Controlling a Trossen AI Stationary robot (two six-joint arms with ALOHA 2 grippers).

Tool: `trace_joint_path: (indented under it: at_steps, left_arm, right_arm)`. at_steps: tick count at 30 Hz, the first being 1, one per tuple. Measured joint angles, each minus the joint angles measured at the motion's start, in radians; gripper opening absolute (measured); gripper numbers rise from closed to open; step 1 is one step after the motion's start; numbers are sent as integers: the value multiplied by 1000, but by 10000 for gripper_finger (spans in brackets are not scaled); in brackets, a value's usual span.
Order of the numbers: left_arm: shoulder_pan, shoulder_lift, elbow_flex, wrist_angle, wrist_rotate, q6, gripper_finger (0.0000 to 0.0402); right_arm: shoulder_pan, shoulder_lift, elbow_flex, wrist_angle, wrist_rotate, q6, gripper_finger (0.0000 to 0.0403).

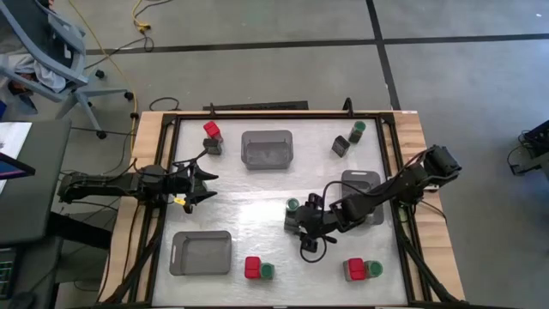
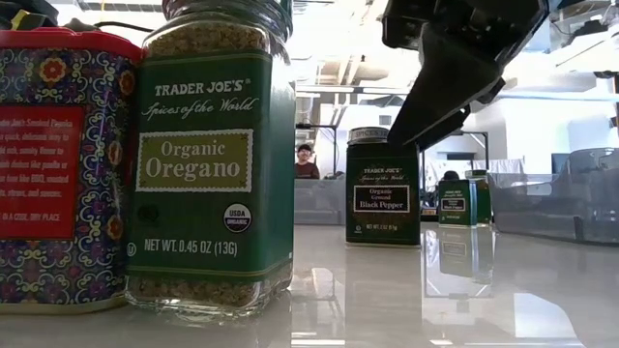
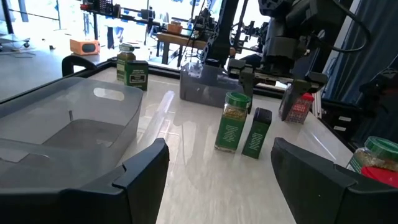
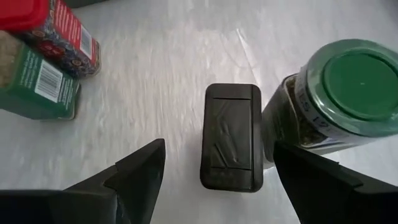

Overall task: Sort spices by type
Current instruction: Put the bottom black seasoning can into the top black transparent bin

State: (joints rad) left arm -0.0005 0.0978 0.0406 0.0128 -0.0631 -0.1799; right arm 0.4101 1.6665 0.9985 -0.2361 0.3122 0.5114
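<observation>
While hovering over the counter point(image 1: 257, 219), the right tool point(image 4: 211, 165) is standing spread directly above a black tin point(image 4: 231, 137), pinching nothing; a green-lidded jar point(image 4: 345, 93) is touching that tin's side. Left tool point(image 1: 208, 187) is waiting spread, well apart, beside a grey tray point(image 3: 74, 124).

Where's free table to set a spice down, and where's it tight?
Free: mid-table between the top tray and the bottom-left tray; also the strip between the two bottom red-and-green pairs. Tight: around the right gripper, open above the black tin beside a green-lidded jar.
</observation>
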Motion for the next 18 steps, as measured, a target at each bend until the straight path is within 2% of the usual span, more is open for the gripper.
trace_joint_path:
  at_steps: [13, 18]
  left_arm:
    - [0, 0, 0, 0, 0, 0, 270]
    - [0, 0, 0, 0, 0, 0, 270]
  right_arm:
    - [-9, 74, 53, 13, 4, -50, 325]
    - [-22, 68, 55, 12, 4, -49, 305]
